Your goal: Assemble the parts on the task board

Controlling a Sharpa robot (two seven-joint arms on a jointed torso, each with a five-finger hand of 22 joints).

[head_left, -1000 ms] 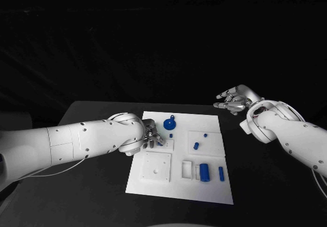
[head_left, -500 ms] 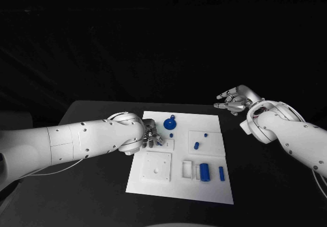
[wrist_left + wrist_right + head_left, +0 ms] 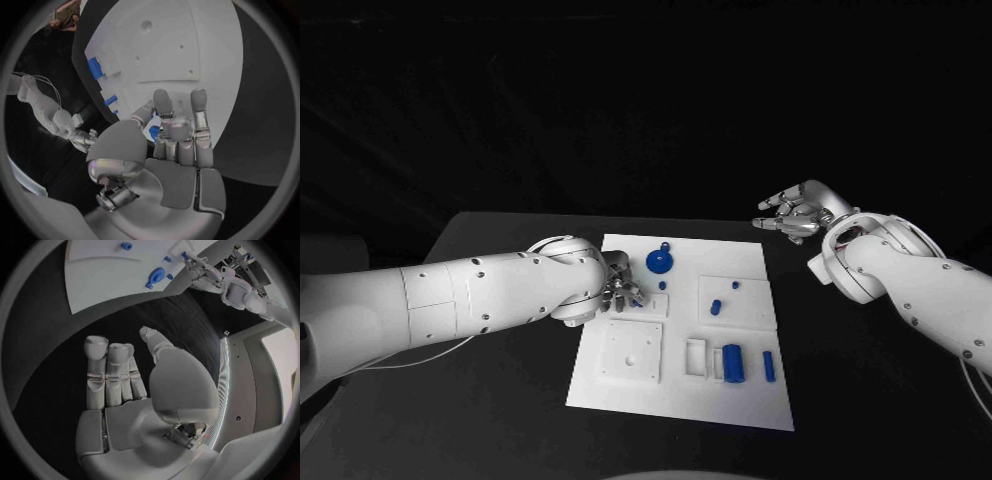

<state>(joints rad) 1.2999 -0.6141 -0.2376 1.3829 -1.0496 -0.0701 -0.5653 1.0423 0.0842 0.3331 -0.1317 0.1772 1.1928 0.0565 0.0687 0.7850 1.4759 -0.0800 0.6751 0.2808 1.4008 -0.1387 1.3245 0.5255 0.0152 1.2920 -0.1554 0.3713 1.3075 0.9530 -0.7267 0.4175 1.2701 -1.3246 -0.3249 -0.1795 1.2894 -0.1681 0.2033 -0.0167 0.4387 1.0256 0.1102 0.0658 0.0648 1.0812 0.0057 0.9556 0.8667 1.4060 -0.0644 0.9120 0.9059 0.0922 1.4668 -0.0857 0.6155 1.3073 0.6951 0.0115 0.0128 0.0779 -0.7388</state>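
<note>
Your left hand [image 3: 620, 291] sits low over the left side of the task board [image 3: 678, 400], fingers curled around a small blue part [image 3: 154, 132] (the left wrist view shows it between thumb and fingers). Your right hand [image 3: 795, 211] hangs above the black table [image 3: 488, 400] past the board's far right corner, fingers apart and grasping nothing. On the board you see a round blue disc [image 3: 659, 263] near the far edge, a blue peg [image 3: 714, 308] mid-board, and a blue cylinder [image 3: 731, 361] beside a slim blue pin [image 3: 769, 367] at the near right.
</note>
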